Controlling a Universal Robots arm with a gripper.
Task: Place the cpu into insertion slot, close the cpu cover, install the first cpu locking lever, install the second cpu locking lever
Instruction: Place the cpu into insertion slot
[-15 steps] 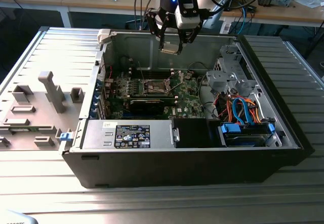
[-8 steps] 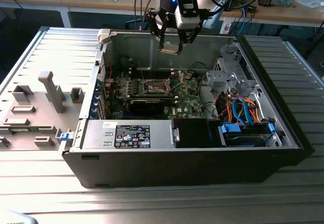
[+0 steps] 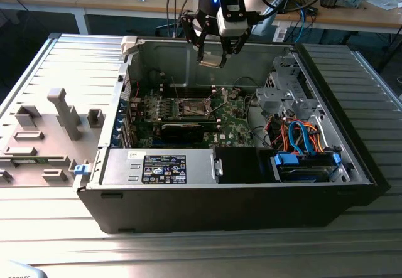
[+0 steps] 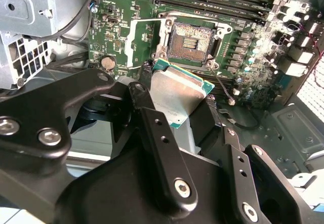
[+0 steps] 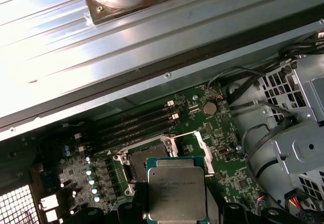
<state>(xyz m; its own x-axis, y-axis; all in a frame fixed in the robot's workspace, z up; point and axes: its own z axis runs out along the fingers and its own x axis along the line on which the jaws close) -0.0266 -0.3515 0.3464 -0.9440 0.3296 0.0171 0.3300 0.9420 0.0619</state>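
Exterior view: the tool (image 3: 211,59) hangs over the open computer case (image 3: 251,190), which lies on the ribbed metal counter (image 3: 63,52). The tool is clenched on the cpu (image 3: 211,62) and holds it flat, well clear of the green motherboard (image 3: 235,120). The insertion slot (image 3: 193,107) sits lower in this frame and slightly toward the exterior view's left of the held chip, with open air between them.

In the second wrist view, the black fingers (image 4: 152,128) pinch the cpu (image 4: 177,90) by two opposite edges, metal lid upward. The insertion slot (image 4: 192,39) lies just past the chip's far corner, with its contact field bare. The cpu cover (image 4: 137,42) stands swung open to one side of the socket, so nothing lies over the opening.

In the first wrist view, the cpu (image 5: 176,193) overlaps the near edge of the insertion slot (image 5: 137,164), and the cpu cover (image 5: 201,150) is folded away beside it. The chip's edges seem somewhat turned from the socket rim, though the slanted angle makes that hard to judge. The slot lies below the tool and a little off to one side.
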